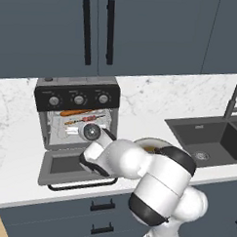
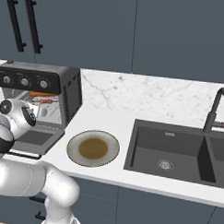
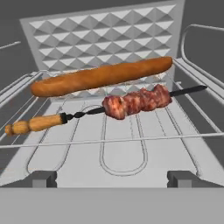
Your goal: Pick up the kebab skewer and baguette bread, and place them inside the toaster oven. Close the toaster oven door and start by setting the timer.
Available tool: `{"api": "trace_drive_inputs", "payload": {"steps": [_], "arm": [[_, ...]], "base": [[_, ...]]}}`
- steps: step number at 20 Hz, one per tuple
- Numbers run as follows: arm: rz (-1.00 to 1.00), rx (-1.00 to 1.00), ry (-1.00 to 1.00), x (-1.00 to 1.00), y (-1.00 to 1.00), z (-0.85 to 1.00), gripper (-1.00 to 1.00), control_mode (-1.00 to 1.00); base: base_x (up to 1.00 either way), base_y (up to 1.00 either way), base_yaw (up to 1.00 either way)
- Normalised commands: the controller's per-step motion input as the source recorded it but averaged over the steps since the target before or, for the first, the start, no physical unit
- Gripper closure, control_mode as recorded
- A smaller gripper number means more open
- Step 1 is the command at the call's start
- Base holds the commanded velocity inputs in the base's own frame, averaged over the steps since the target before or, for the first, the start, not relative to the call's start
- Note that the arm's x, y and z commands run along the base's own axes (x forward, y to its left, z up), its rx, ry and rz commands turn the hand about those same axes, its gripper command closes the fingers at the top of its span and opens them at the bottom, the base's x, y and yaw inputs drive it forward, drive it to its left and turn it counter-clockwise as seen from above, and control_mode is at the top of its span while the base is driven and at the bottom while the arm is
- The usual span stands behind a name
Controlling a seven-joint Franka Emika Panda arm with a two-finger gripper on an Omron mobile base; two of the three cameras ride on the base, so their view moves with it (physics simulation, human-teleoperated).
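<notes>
You have both foods loaded: the baguette bread [image 3: 103,75] lies behind the kebab skewer [image 3: 131,103] on the toaster oven [image 1: 76,116] rack; your gripper [image 3: 112,178] sits spread and empty (nothing pinched); the toaster oven door [image 1: 72,168] hangs down, likely your next job.

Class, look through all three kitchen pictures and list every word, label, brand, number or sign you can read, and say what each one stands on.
None can be read.
Black control panel of the boxy grey toaster oven: faint marks around its three silver knobs, too small and blurred to read.
Dark sink, round plate and cabinet doors: no lettering seen.
</notes>
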Motion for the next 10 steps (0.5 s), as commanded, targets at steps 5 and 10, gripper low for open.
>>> {"api": "trace_drive_inputs", "payload": {"steps": [5,10], "arm": [[0.05,0.00,0.00,-0.93,0.00,0.00,-1.00,-1.00],[0.02,0.00,0.00,-0.96,0.06,0.00,-1.00,-1.00]], "base": [[0.00,0.00,0.00],[0.00,0.00,0.00]]}}
